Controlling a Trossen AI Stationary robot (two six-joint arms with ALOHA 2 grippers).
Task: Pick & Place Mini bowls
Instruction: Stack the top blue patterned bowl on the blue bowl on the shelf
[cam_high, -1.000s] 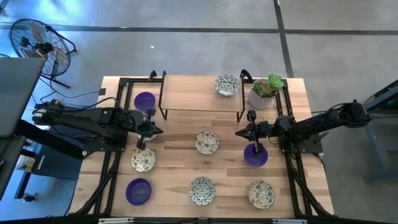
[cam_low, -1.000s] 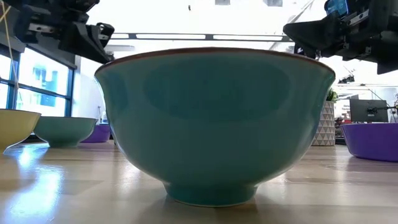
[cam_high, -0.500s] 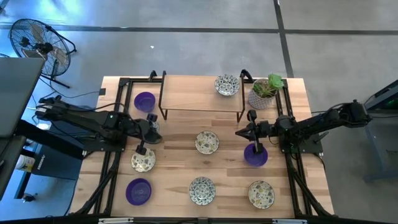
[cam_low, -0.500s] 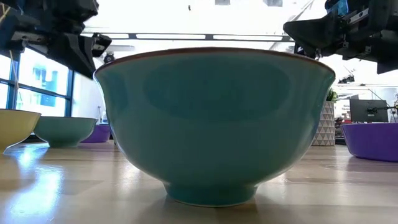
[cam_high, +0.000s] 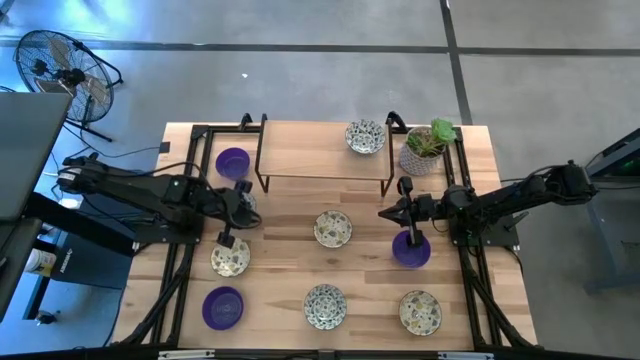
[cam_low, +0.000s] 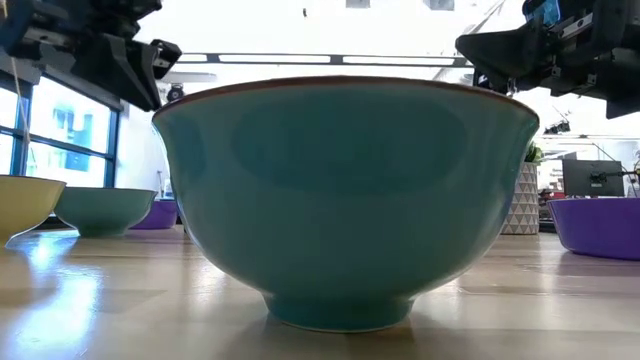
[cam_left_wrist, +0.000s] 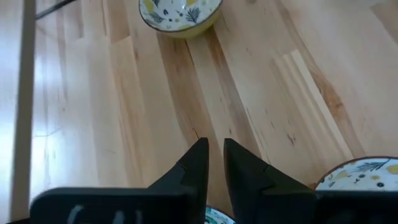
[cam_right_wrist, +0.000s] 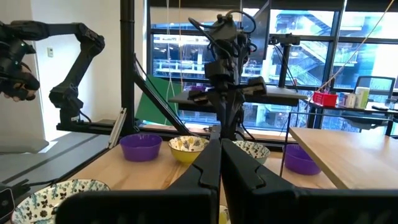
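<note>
On a pale wooden table (cam_high: 300, 205), seen from above, the left gripper (cam_high: 226, 238) hangs just above the 12 o'clock edge of a cream patterned mini bowl (cam_high: 230, 258), its fingers (cam_left_wrist: 198, 163) parted by a thin slit over bare wood with nothing between them. The right gripper (cam_high: 412, 238) hovers, fingers pressed together and empty, at the 12 o'clock rim of a purple mini bowl (cam_high: 410, 250). Nine mini bowls are on the table: three purple, including one at the far left corner (cam_high: 233, 161) and one at the near left (cam_high: 222, 307), and six patterned, including those at centre (cam_high: 333, 229), near centre (cam_high: 325, 305), near right (cam_high: 420, 312) and on the low rack (cam_high: 365, 137). One potted plant (cam_high: 424, 148) stands at the rack's 3 o'clock side.
</note>
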